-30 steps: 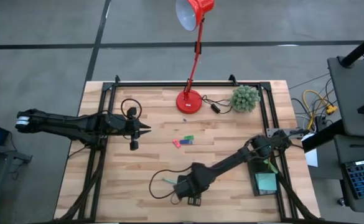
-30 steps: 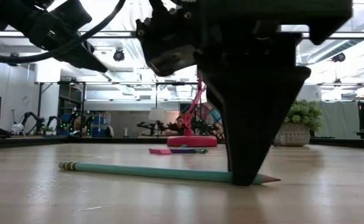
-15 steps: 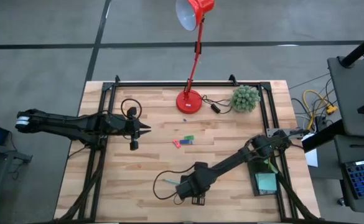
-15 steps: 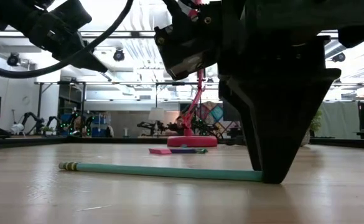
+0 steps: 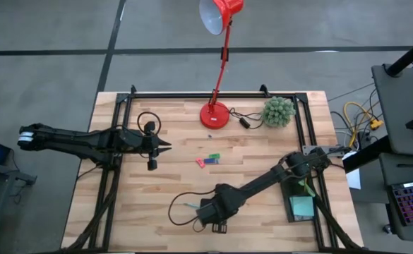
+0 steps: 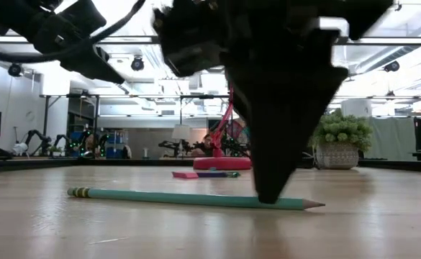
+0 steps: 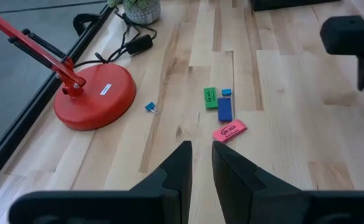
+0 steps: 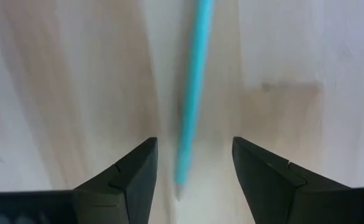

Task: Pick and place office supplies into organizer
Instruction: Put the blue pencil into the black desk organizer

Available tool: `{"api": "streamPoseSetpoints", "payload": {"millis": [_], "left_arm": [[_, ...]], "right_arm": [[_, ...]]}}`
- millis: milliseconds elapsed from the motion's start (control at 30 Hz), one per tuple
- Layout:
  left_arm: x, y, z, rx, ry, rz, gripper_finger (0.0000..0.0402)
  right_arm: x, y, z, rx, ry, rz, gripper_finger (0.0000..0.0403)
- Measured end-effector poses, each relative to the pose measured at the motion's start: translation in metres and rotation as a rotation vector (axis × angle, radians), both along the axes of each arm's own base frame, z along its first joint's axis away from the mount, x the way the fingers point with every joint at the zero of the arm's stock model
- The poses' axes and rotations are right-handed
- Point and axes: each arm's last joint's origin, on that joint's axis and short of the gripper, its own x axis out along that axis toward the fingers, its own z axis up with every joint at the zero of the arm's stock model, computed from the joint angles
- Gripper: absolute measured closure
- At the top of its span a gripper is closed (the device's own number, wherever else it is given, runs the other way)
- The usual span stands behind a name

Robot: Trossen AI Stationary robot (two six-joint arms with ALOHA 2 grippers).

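I see: pencil (image 6: 196,198) flat near the table's (image 5: 142,204) front edge; erasers (image 5: 208,160) mid-table; lamp (image 5: 215,114) and plant (image 5: 278,111) behind; organizer (image 5: 301,206) front right, probably holding a notepad (image 5: 303,205).
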Motion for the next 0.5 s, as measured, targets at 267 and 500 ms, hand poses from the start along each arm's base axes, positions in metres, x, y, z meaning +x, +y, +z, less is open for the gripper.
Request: {"api": "streamPoseSetpoints", "payload": {"millis": [267, 500], "left_arm": [[0.000, 0.000, 0.000, 0.000, 0.001, 0.000, 0.0354], [0.000, 0.000, 0.000, 0.000, 0.001, 0.000, 0.0354]], "right_arm": [[0.007, 0.002, -0.008, 0.013, -0.065, 0.042, 0.0204], [0.008, -0.001, -0.018, -0.007, -0.021, 0.041, 0.0204]]}}
